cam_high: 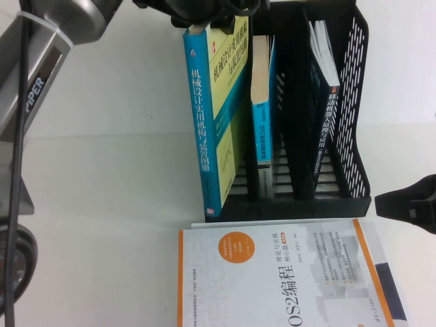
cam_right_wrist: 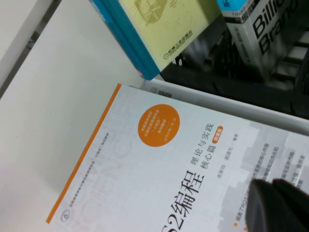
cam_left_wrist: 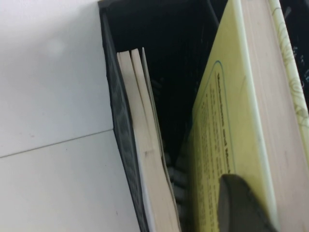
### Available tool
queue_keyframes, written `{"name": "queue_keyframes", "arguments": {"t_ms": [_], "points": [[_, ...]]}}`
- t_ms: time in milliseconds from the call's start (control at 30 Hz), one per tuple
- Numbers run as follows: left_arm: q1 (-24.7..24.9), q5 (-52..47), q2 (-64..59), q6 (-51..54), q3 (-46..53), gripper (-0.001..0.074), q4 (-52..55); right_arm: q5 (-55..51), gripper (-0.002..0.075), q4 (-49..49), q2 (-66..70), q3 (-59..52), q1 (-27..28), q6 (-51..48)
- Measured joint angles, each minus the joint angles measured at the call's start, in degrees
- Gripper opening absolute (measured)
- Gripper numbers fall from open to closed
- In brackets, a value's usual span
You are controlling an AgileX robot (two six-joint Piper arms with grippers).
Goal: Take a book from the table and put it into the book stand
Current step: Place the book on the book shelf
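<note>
Yellow-green book point(cam_high: 216, 116) held upright by left gripper point(cam_high: 204, 13), clamped on its top edge for slotting into book stand point(cam_high: 354, 102) | right gripper point(cam_high: 409, 204) parked beside stand, closed

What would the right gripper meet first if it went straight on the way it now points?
Probably the white book with the orange circle lying on the table; the right gripper hovers over its cover, pointing toward the black slotted book stand beyond. Height above the cover is unclear.

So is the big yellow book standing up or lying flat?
Standing up. The book is on its edge in the book stand, spine facing out. The left gripper grips it at its far end.
</note>
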State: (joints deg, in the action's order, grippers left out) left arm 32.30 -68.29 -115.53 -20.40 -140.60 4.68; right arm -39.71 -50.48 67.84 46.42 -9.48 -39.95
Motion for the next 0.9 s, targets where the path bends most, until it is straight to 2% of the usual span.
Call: {"name": "queue_keyframes", "arguments": {"t_ms": [433, 900], "points": [[0.0, 1.2, -1.1, -0.4, -4.9, 0.0190, 2.9, -0.1, -0.0004, -0.1, 2.1, 0.0, 0.0, 0.0], [0.0, 4.9, -3.9, -0.4, -5.1, 0.0190, 3.4, -0.8, -0.0004, -0.3, 3.0, 0.0, 0.0, 0.0]]}}
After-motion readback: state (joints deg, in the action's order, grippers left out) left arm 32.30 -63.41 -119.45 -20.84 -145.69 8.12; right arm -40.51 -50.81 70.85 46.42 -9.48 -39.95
